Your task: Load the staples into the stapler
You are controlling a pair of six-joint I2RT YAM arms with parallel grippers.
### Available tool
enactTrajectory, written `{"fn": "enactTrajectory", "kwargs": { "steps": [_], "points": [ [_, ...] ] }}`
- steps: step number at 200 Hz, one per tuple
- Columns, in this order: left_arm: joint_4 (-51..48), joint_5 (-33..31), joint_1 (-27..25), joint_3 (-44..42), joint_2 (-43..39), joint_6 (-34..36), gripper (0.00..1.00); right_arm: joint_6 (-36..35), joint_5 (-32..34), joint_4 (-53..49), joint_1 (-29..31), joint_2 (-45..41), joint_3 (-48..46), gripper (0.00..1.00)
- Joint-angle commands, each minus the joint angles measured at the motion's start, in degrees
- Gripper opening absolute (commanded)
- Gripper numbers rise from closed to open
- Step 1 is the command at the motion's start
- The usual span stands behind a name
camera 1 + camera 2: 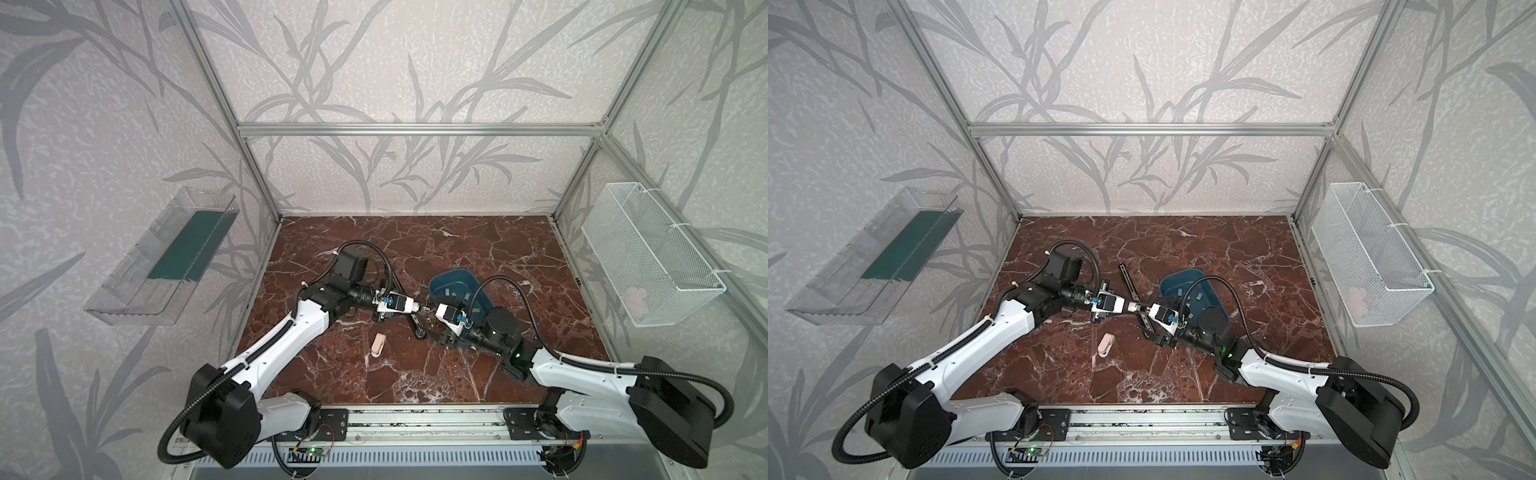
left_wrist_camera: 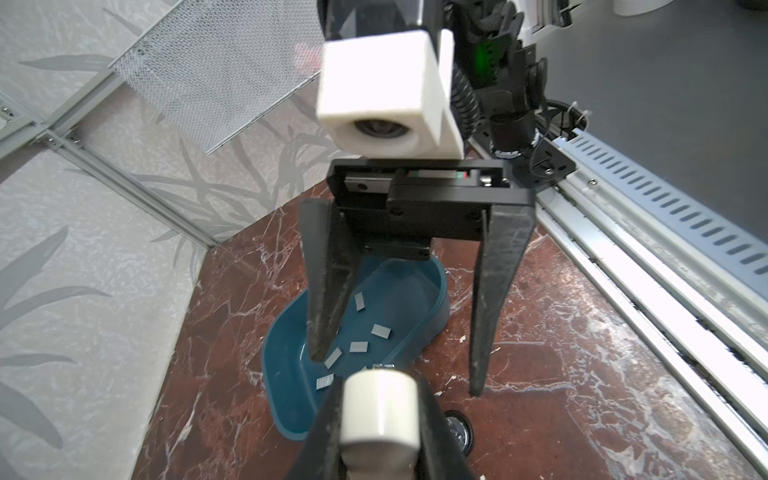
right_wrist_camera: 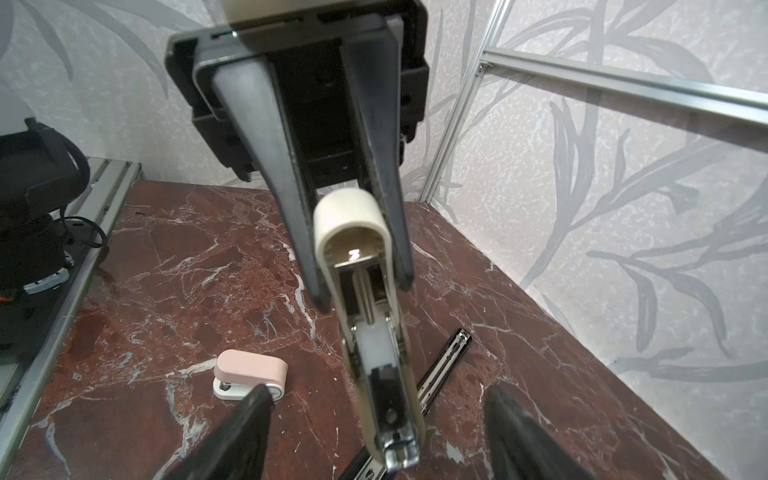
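The left end effector (image 3: 361,291) is clamped tight on the opened stapler (image 3: 353,224) at the tabletop's (image 1: 436,245) centre, the right end effector (image 3: 376,392) gapes wide and empty, and the staples (image 2: 358,346) lie loose in a teal tray (image 1: 440,282) at 3 o'clock.

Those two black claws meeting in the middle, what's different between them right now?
The left gripper is shut on the cream stapler; the right gripper has its jaws wide apart and holds nothing. The right gripper reaches in beside the blue tray of staples; the left gripper comes from the opposite side. Both have long black fingers and point toward each other.
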Motion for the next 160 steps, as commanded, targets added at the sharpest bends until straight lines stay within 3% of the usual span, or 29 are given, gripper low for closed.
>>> {"fn": "enactTrajectory", "kwargs": {
  "steps": [1,63,98,160],
  "points": [
    [-4.50,7.62,0.08,1.89,-0.04,4.20,0.00,-1.47,-3.39,-1.22,0.31,-0.07,1.47,0.73],
    [-4.46,8.99,-1.41,1.56,0.15,5.15,0.00,-0.28,-6.15,-3.01,1.36,2.38,3.86,0.56],
    [-3.33,8.28,-2.15,0.90,0.36,4.87,0.00,0.12,-5.14,-2.77,2.50,3.16,4.19,0.37],
    [-4.07,7.35,-2.30,0.95,0.89,4.93,0.00,1.27,-2.65,-1.25,3.58,3.27,3.68,0.32]
  ]
}}
